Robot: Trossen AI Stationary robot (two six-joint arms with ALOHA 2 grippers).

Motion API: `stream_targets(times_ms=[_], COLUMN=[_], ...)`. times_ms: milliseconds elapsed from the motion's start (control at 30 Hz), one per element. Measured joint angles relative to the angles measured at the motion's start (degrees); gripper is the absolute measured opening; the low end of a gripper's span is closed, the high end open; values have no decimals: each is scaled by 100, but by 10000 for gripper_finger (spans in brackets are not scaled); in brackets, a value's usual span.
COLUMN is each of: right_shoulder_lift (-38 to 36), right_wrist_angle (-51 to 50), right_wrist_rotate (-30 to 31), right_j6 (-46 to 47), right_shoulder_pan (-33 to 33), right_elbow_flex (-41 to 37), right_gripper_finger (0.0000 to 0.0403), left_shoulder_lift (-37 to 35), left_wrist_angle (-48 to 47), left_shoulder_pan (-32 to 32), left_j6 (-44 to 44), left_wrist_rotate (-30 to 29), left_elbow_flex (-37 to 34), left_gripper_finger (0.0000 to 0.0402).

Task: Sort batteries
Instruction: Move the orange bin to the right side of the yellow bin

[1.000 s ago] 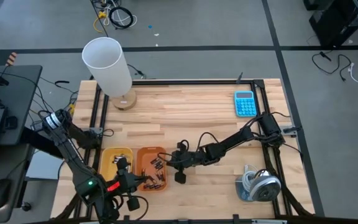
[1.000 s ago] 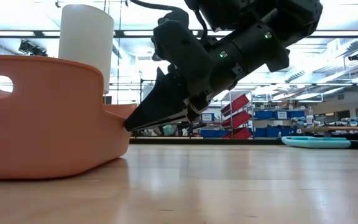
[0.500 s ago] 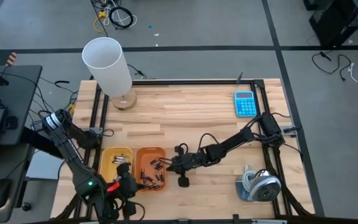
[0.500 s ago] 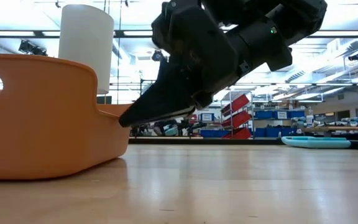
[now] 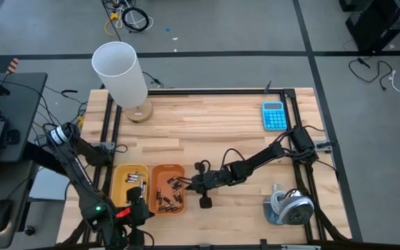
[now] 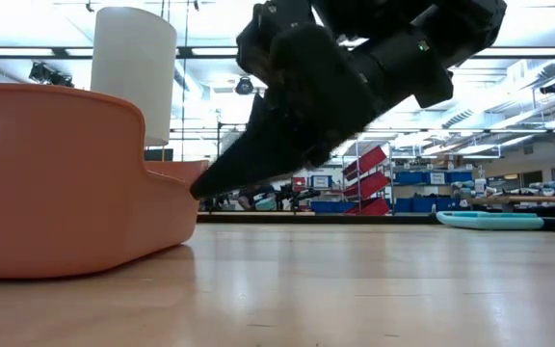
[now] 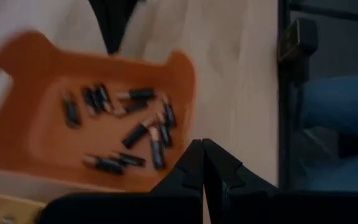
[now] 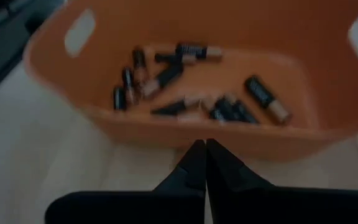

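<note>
Sorting looks well along: dark batteries (image 5: 170,194) lie in the orange bin (image 5: 160,170), light ones in the yellow bin (image 5: 121,171) beside it. The right gripper (image 5: 188,185) hangs at the orange bin's rim, jaws closed on nothing visible. The left gripper (image 5: 136,205) sits at the table's near edge, just below the bins, jaws also closed and empty. Next, a judgement: either gripper must open to pick another misplaced cell. Since a second ago, the left gripper has drawn back from the orange bin; the right has barely shifted.
</note>
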Motion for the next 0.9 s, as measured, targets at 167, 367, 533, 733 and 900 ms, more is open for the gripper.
stream_targets(times_ms=[167, 367, 533, 733, 900], right_shoulder_lift=[-40, 74, 180, 220, 220], right_wrist_angle=[-255, -354, 16, 138, 289], right_wrist_rotate=[-174, 103, 191, 189, 72], right_j6=[65, 66, -163, -314, -429], right_shoulder_pan=[118, 189, 60, -75, -157], right_elbow_flex=[-7, -9, 7, -2, -4], right_gripper_finger=[0, 0, 0, 0, 0], left_shoulder_lift=[131, 346, 526, 605, 601], left_wrist_angle=[528, 684, 415, 293, -20], left_shoulder_pan=[-63, -77, -44, -50, -53], left_j6=[-249, -361, -752, -1108, -1308], left_wrist_rotate=[328, 308, 152, 233, 315], left_elbow_flex=[-361, -430, -430, -430, -423], left_gripper_finger=[0, 0, 0, 0, 0])
